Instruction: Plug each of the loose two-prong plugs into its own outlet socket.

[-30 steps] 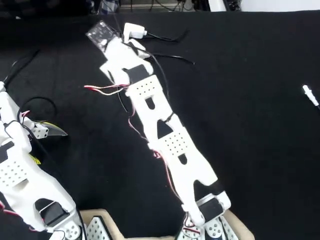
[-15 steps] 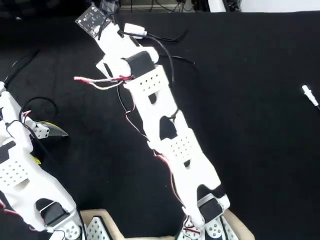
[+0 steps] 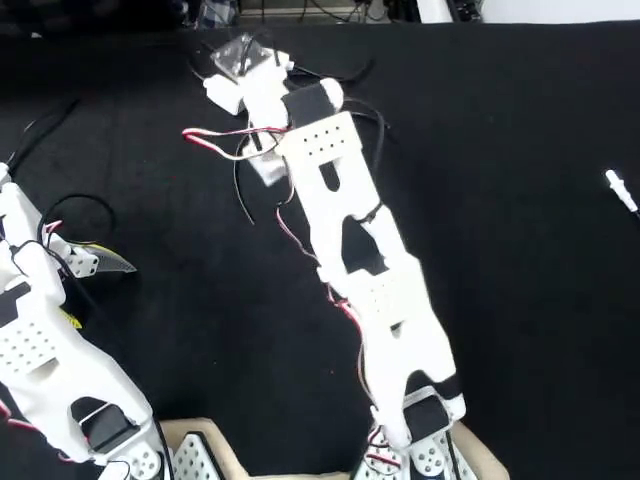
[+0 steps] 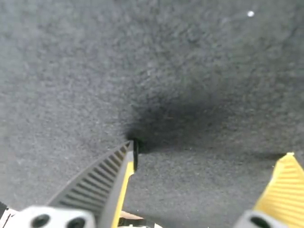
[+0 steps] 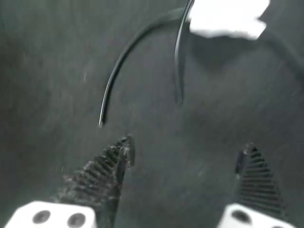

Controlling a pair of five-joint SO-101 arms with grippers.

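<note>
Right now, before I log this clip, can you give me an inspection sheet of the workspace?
surface: black cloth, lying flat.
job's things: white plug lies just ahead of the right gripper; small white piece sits at the cloth's right edge and is likely another plug.
clutter: nothing seen.
grippers: left gripper is open, low over the cloth, holding nothing; right gripper is open, short of the white plug.
cables: black leads curve over the cloth beside the white plug; red and white arm wires hang off the right arm.
surroundings: tan base under the arms.
</note>
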